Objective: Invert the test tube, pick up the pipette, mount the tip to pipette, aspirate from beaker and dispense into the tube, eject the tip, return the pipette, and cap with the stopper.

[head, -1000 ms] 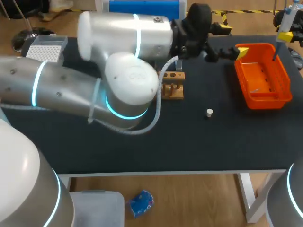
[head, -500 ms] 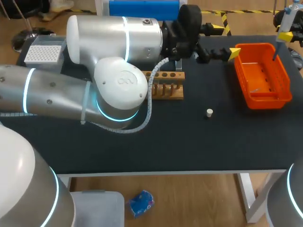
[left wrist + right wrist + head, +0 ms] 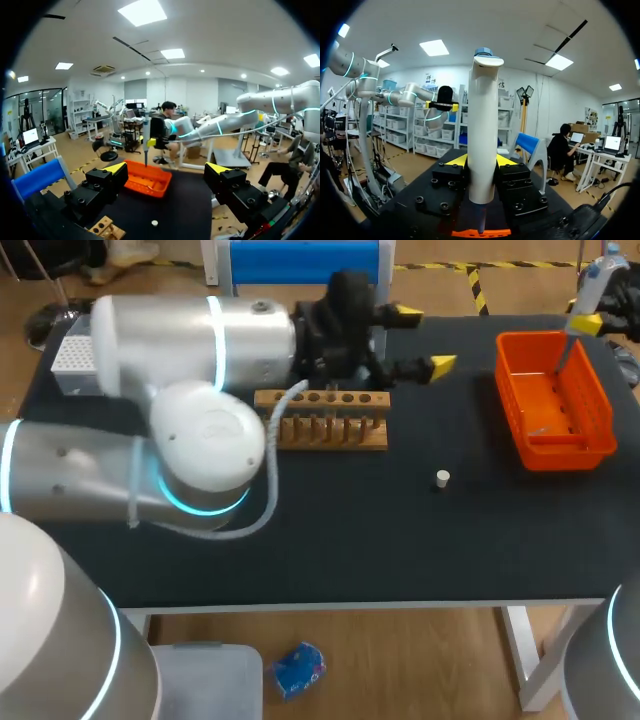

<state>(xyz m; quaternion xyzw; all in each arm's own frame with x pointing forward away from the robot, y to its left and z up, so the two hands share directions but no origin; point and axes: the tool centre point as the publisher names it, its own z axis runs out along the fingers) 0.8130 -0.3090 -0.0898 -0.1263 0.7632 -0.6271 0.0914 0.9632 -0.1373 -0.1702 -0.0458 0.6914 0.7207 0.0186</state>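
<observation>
Yellow-tipped right gripper: clenched on the pipette, one finger pressed to each side of the barrel.
Pipette: white, upright, button end up, thin lower end hanging over far part of orange basket; touching basket or not, cannot tell.
Orange basket: slotted plastic, on black table, toward the right edge; reference for all lines below.
Left gripper: released, fingers wide apart, nothing between them; left of basket, well apart from its rim, fingertips aimed toward it.
Stopper: small, white, lying on table left of basket's near corner, apart from it, nothing touching it.
Wooden rack: left of basket, farther off than stopper; row of holes along top, long side parallel to table's front edge; just on the near side of left gripper's black body.
Left arm: silver, lying across table's left half, wrist pointing toward basket.
Tip box: white, farthest left of basket, partly hidden behind left arm.
</observation>
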